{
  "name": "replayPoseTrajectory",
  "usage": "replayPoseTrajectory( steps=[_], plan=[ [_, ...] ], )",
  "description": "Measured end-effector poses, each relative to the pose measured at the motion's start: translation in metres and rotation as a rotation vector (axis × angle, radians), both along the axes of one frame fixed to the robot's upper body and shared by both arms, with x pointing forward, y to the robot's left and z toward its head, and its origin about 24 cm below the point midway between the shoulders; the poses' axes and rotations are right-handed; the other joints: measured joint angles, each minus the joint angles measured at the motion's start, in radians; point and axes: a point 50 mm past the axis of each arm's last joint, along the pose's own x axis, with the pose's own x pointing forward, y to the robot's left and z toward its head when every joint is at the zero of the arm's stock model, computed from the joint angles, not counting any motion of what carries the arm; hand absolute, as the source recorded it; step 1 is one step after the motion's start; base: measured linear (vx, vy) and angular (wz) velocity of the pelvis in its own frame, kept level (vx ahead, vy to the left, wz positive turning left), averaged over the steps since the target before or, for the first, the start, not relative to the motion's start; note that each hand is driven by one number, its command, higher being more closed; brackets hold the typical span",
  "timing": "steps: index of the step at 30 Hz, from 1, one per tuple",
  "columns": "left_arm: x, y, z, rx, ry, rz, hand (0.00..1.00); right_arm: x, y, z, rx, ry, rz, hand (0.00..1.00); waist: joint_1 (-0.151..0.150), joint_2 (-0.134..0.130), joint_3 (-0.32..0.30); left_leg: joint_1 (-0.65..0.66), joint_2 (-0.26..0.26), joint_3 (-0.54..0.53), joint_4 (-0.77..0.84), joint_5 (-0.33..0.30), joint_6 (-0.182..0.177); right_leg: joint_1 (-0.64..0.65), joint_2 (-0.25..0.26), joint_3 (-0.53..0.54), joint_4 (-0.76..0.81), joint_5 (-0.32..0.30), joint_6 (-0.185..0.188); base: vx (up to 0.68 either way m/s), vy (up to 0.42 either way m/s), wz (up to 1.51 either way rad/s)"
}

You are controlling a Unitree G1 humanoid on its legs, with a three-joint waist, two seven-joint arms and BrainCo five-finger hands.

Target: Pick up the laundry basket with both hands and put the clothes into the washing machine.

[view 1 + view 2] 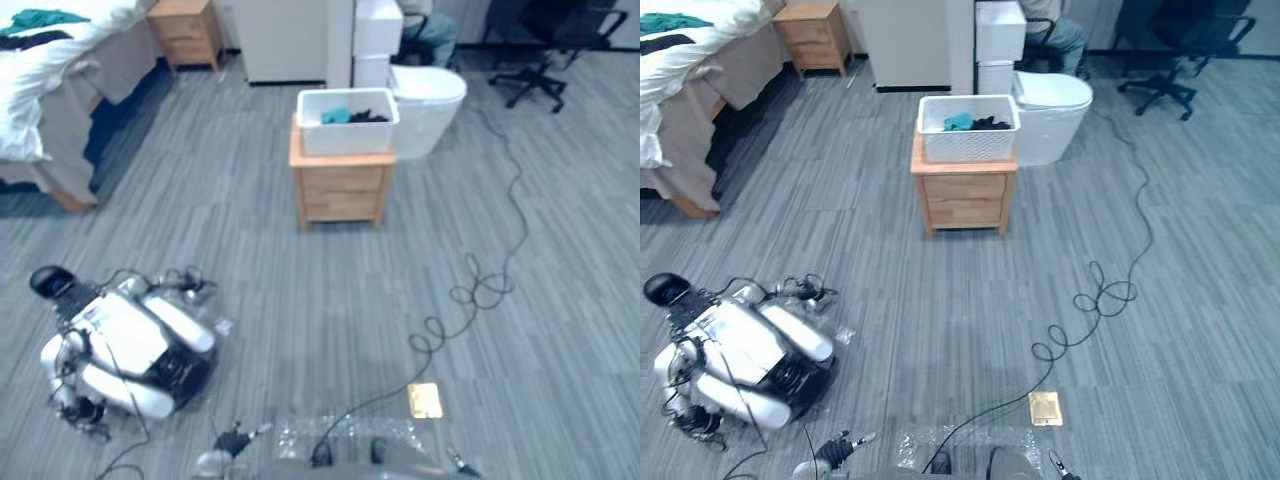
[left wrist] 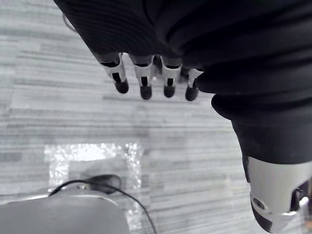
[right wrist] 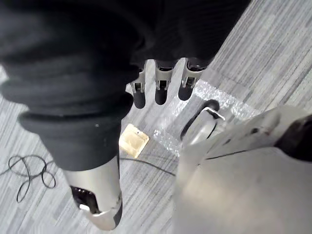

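Two hands hang well short of the wooden nightstand (image 1: pixel 342 190), over bare floor. My left hand (image 2: pixel 146 79) has its fingers loosely straight in a row, thumb apart, with nothing in them. My right hand (image 3: pixel 161 86) looks the same: relaxed, spread from the thumb and holding nothing.

On top of that nightstand sits the white laundry basket (image 1: pixel 345 140), upright with its mouth facing up. Its long axis runs along the nightstand's front edge, so one long perforated wall faces me above the drawers. It covers nearly the whole top. Inside I see a teal garment (image 1: pixel 336 116) towards the end nearer the bed, and dark clothes (image 1: pixel 371 117) beside it towards the other end.

The floor is grey striped carpet (image 1: pixel 300 290). Just behind the nightstand, off its far right corner, stands a white rounded machine (image 1: pixel 432 105), with stacked white boxes (image 1: pixel 377 30) and a pale cabinet (image 1: pixel 285 40) further back. A person (image 1: pixel 432 30) sits beyond those, and a black office chair (image 1: pixel 545 50) is well off to the nightstand's right rear.

Far to the nightstand's left are a bed (image 1: pixel 60 90) with white bedding and a second small nightstand (image 1: pixel 185 30). On my side of the nightstand, a white robot (image 1: pixel 130 350) lies on the carpet to the left, and a small gold square (image 1: pixel 425 400) and a sheet of bubble wrap (image 2: pixel 92 153) lie close to me.
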Motion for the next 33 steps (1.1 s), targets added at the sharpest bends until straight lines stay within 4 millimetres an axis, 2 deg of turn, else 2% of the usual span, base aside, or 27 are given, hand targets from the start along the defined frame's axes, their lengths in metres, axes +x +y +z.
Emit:
replayPoseTrajectory(
  steps=[3,5,6,7,8,9,10,11,12,13,14,15,17,19,21,22,23,24,25,26,27,28,29,30,31,32,33],
  plan=[
    [0.005,-0.002,0.002,-0.006,-0.026,0.005,0.0,-0.004,-0.001,0.0,-0.002,0.009,0.0,0.0,0.008,-0.003,0.004,0.033,0.0,-0.016,0.022,-0.022,-0.002,-0.071,-0.003,-0.021,0.104,-0.037,-0.006,0.28,0.035,0.26],
    [0.01,-0.011,0.002,-0.043,-0.045,0.048,0.0,-0.004,-0.001,0.0,-0.002,0.007,-0.008,0.0,0.003,0.008,0.013,0.067,0.017,-0.033,0.019,-0.055,0.004,-0.085,0.009,-0.05,-0.027,-0.045,-0.01,0.29,-0.024,0.14],
    [0.016,-0.019,0.003,-0.066,-0.057,0.049,0.0,-0.005,-0.001,0.0,0.001,0.008,-0.023,0.0,0.004,0.011,0.013,0.082,0.039,-0.042,0.018,-0.082,0.004,-0.096,0.036,-0.063,-0.156,-0.029,-0.012,0.38,-0.057,0.05],
    [0.02,-0.024,0.003,-0.079,-0.068,0.045,0.0,-0.009,-0.001,-0.002,0.012,0.02,-0.052,0.0,-0.003,0.015,0.015,0.103,0.063,-0.06,0.006,-0.108,0.003,-0.104,0.066,-0.074,-0.313,0.04,-0.015,0.52,-0.098,0.2],
    [0.023,-0.027,0.004,-0.088,-0.076,0.041,0.0,-0.016,0.0,-0.003,0.025,0.036,-0.096,0.0,-0.015,0.006,0.013,0.126,0.072,-0.081,-0.015,-0.12,-0.006,-0.107,0.074,-0.067,-0.426,0.094,-0.008,0.49,-0.113,0.4],
    [0.025,-0.029,0.004,-0.094,-0.079,0.039,0.0,-0.019,0.001,-0.004,0.034,0.043,-0.126,0.0,-0.026,-0.001,0.013,0.132,0.079,-0.1,-0.02,-0.134,-0.011,-0.107,0.074,-0.066,-0.444,0.159,-0.006,0.53,-0.181,0.8],
    [0.025,-0.033,0.004,-0.118,-0.076,0.041,0.0,-0.031,0.001,-0.005,0.048,0.063,-0.2,0.0,-0.057,0.014,0.009,0.157,0.12,-0.131,-0.007,-0.162,-0.04,-0.097,0.096,-0.078,-0.409,0.225,-0.064,0.46,-0.18,0.78],
    [0.022,-0.035,0.003,-0.133,-0.072,0.064,0.0,-0.041,0.001,-0.006,0.051,0.079,-0.252,0.0,-0.059,0.02,-0.003,0.167,0.148,-0.135,0.01,-0.172,-0.059,-0.089,0.115,-0.097,-0.386,0.194,-0.112,0.74,-0.294,0.61],
    [0.025,-0.034,0.004,-0.148,-0.089,0.098,0.0,-0.042,0.004,-0.006,0.063,0.073,-0.3,0.0,-0.044,0.025,-0.005,0.124,0.158,-0.117,0.142,-0.161,-0.082,-0.089,0.118,-0.117,-0.322,0.165,-0.153,0.64,-0.239,0.23],
    [0.025,-0.035,0.004,-0.157,-0.092,0.112,0.0,-0.041,0.003,-0.006,0.062,0.069,-0.302,0.0,-0.046,0.028,-0.004,0.091,0.157,-0.104,0.236,-0.148,-0.101,-0.079,0.115,-0.121,-0.301,0.158,-0.163,0.76,-0.268,0.37],
    [0.023,-0.038,0.004,-0.179,-0.096,0.148,0.0,-0.041,0.0,-0.005,0.052,0.062,-0.301,0.0,-0.054,0.043,-0.003,0.002,0.157,-0.088,0.511,-0.09,-0.138,-0.017,0.109,-0.134,-0.297,0.134,-0.189,0.62,-0.18,0.45],
    [0.022,-0.039,0.004,-0.187,-0.107,0.173,0.0,-0.039,-0.004,-0.004,0.036,0.05,-0.28,0.0,-0.04,0.048,-0.002,-0.108,0.185,-0.07,0.83,-0.015,-0.149,0.07,0.12,-0.133,-0.316,0.105,-0.21,0.61,-0.162,0.36],
    [0.026,-0.034,0.007,-0.178,-0.14,0.178,0.0,-0.02,-0.007,0.0,0.013,0.002,-0.179,0.0,-0.018,0.058,-0.004,-0.238,0.22,-0.021,1.145,-0.015,-0.149,0.163,0.136,-0.104,-0.321,0.055,-0.228,0.5,-0.112,-0.27],
    [0.028,-0.034,0.008,-0.174,-0.145,0.166,0.0,0.009,-0.009,0.005,-0.009,-0.064,-0.081,0.0,0.005,0.051,0.001,-0.361,0.227,0.002,1.23,-0.029,-0.135,0.223,0.136,-0.071,-0.331,0.032,-0.242,0.42,-0.048,-0.52],
    [0.037,-0.029,0.014,-0.174,-0.194,0.188,0.0,0.035,-0.013,0.014,-0.06,-0.138,0.004,0.0,0.02,0.042,0.006,-0.505,0.227,0.022,1.107,-0.056,-0.097,0.317,0.107,-0.045,-0.411,0.002,-0.215,0.4,0.029,-0.29],
    [0.039,-0.029,0.015,-0.176,-0.201,0.195,0.0,0.038,-0.015,0.015,-0.07,-0.146,0.01,0.0,0.025,0.04,0.008,-0.526,0.228,0.036,1.036,-0.058,-0.099,0.344,0.097,-0.043,-0.432,-0.011,-0.209,0.48,0.083,-0.22],
    [0.041,-0.029,0.016,-0.181,-0.208,0.199,0.0,0.041,-0.017,0.017,-0.089,-0.147,0.021,0.0,0.037,0.035,0.008,-0.537,0.226,0.075,0.823,-0.057,-0.105,0.399,0.073,-0.037,-0.478,-0.041,-0.185,0.49,0.109,-0.21],
    [0.041,-0.031,0.016,-0.176,-0.21,0.191,0.0,0.044,-0.019,0.019,-0.104,-0.156,0.034,0.0,0.037,0.036,0.003,-0.5,0.221,0.112,0.518,-0.028,-0.149,0.438,0.058,-0.033,-0.517,-0.086,-0.167,0.49,0.138,-0.21],
    [0.036,-0.032,0.013,-0.174,-0.195,0.199,0.0,0.043,-0.022,0.02,-0.111,-0.158,0.017,0.0,0.035,0.05,0.0,-0.492,0.217,0.1,0.389,-0.012,-0.176,0.455,0.063,-0.029,-0.529,-0.11,-0.161,0.45,0.196,-0.23],
    [0.033,-0.032,0.012,-0.171,-0.187,0.204,0.0,0.04,-0.029,0.02,-0.12,-0.152,-0.02,0.0,0.036,0.064,-0.006,-0.496,0.219,0.066,0.305,-0.009,-0.18,0.481,0.074,-0.024,-0.526,-0.149,-0.155,0.41,0.212,-0.21],
    [0.031,-0.029,0.011,-0.158,-0.175,0.205,0.0,0.037,-0.028,0.019,-0.116,-0.139,-0.028,0.0,0.038,0.057,-0.01,-0.492,0.215,0.065,0.303,-0.005,-0.173,0.499,0.068,-0.019,-0.522,-0.167,-0.15,0.57,0.284,-0.34],
    [0.022,-0.019,0.009,-0.125,-0.151,0.22,0.0,0.028,-0.024,0.014,-0.102,-0.1,-0.041,0.0,0.036,0.025,-0.035,-0.477,0.184,0.078,0.305,0.062,-0.132,0.525,0.035,0.011,-0.514,-0.192,-0.137,0.65,0.262,-0.51],
    [0.014,-0.014,0.007,-0.112,-0.135,0.243,0.0,0.017,-0.022,0.011,-0.097,-0.063,-0.037,0.0,0.035,-0.008,-0.055,-0.45,0.158,0.099,0.297,0.109,-0.112,0.487,0.018,0.049,-0.386,-0.188,-0.12,0.66,0.254,-0.51],
    [0.013,-0.012,0.007,-0.107,-0.132,0.245,0.0,0.013,-0.021,0.01,-0.094,-0.052,-0.034,0.0,0.036,-0.026,-0.055,-0.429,0.138,0.1,0.291,0.116,-0.101,0.445,0.006,0.065,-0.274,-0.174,-0.092,0.65,0.248,-0.3],
    [0.015,-0.006,0.007,-0.085,-0.121,0.218,0.0,0.004,-0.013,0.005,-0.065,-0.021,-0.055,0.0,0.026,-0.066,-0.048,-0.365,0.099,0.096,0.261,0.101,-0.078,0.342,-0.014,0.096,-0.011,-0.078,0.041,0.62,0.23,0.17],
    [0.021,-0.003,0.008,-0.072,-0.116,0.192,0.0,-0.006,-0.005,0.001,-0.034,0.013,-0.079,0.0,0.006,-0.086,-0.042,-0.298,0.063,0.096,0.222,0.083,-0.07,0.233,-0.023,0.123,0.244,0.096,0.144,0.74,0.235,0.34],
    [0.022,-0.005,0.008,-0.076,-0.114,0.182,0.0,-0.013,-0.003,0.0,-0.024,0.033,-0.079,0.0,0.0,-0.09,-0.037,-0.246,0.049,0.091,0.213,0.074,-0.062,0.168,-0.034,0.115,0.377,0.103,0.138,0.61,0.158,0.31]
  ],
)
